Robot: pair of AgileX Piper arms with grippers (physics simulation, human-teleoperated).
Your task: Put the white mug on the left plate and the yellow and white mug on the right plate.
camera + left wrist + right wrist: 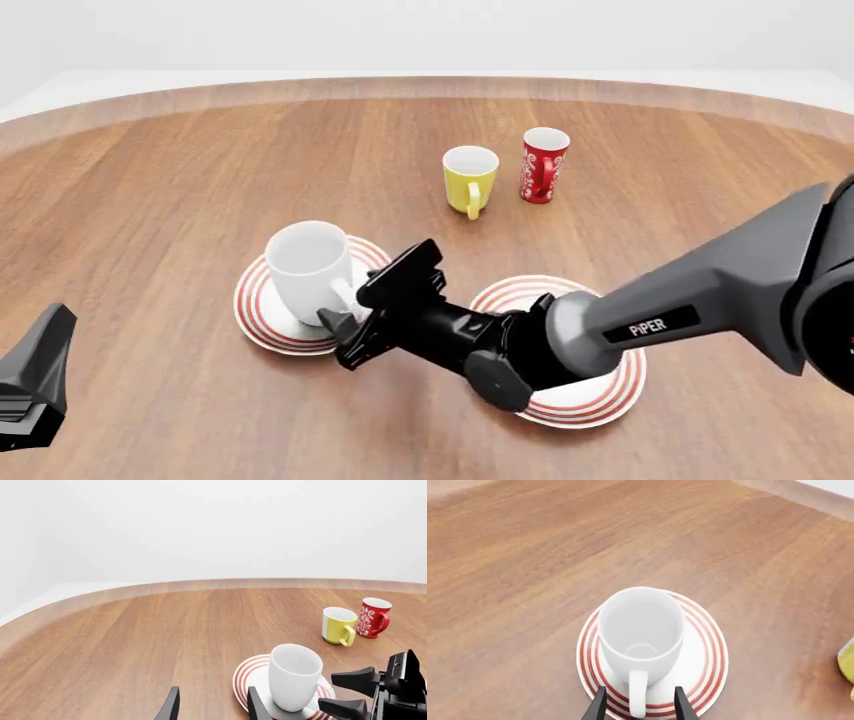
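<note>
The white mug (307, 262) stands upright on the left plate (254, 305), its loop handle (638, 692) pointing at my right gripper (638, 707). That gripper is open: one finger is on each side of the handle, with a gap on both sides. The right plate (587, 400) lies partly under my right arm. Farther back, the yellow and white mug (470, 178) stands on the bare table. My left gripper (212, 707) is open and holds nothing. It hovers off to the side of the left plate (248, 677) and the white mug (293, 676).
A slim red mug with a white pattern (542, 163) stands just right of the yellow and white mug. The table's curved far edge (427, 88) runs behind both. My left arm's body (34, 385) sits at the near left corner.
</note>
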